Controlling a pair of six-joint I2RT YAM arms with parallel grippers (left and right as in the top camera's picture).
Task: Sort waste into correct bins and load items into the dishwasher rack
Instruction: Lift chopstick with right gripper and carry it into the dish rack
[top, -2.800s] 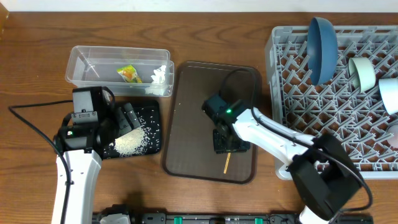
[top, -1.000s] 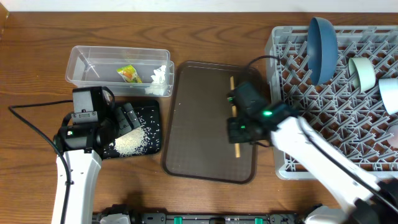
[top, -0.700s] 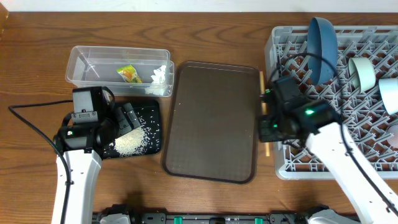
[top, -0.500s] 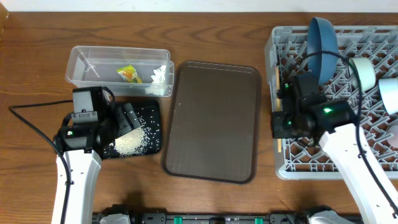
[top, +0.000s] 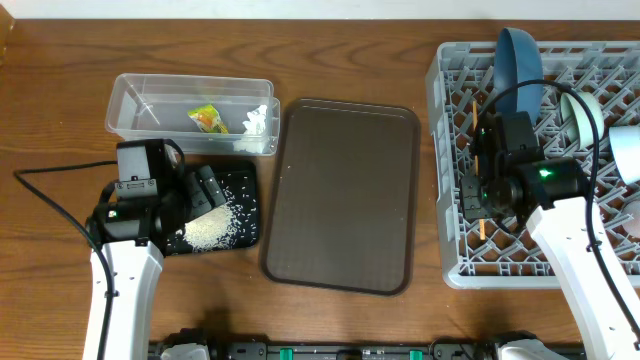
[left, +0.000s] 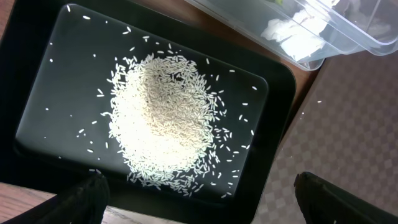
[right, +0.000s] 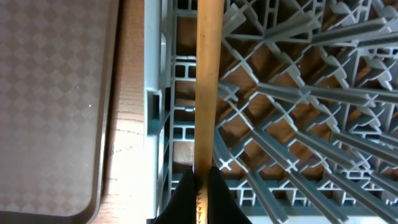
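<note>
My right gripper (top: 481, 192) is shut on the thin wooden chopstick (top: 475, 112), holding it over the left part of the grey dishwasher rack (top: 450, 262). In the right wrist view the chopstick (right: 208, 81) runs up from the gripper (right: 201, 186) across the rack lattice (right: 298, 93). The dark blue dish (top: 520, 65), mint bowl (top: 585, 115), light blue bowl (top: 628, 155) and cup (top: 633, 215) stand in the rack. My left gripper (top: 205, 190) hangs open over the black tray (left: 56, 74), with rice (left: 165, 118) below it. The wrapper (top: 207, 118) and tissue (top: 258, 120) lie in the clear tub (top: 160, 100).
A flat brown serving tray (top: 345, 195) lies between the bins and the rack, with nothing on it. Its corner shows in the left wrist view (left: 348, 112). Bare wooden table surrounds everything.
My right arm lifted the chopstick off the brown tray and carried it right, over the rack's left side. The left arm has not moved.
</note>
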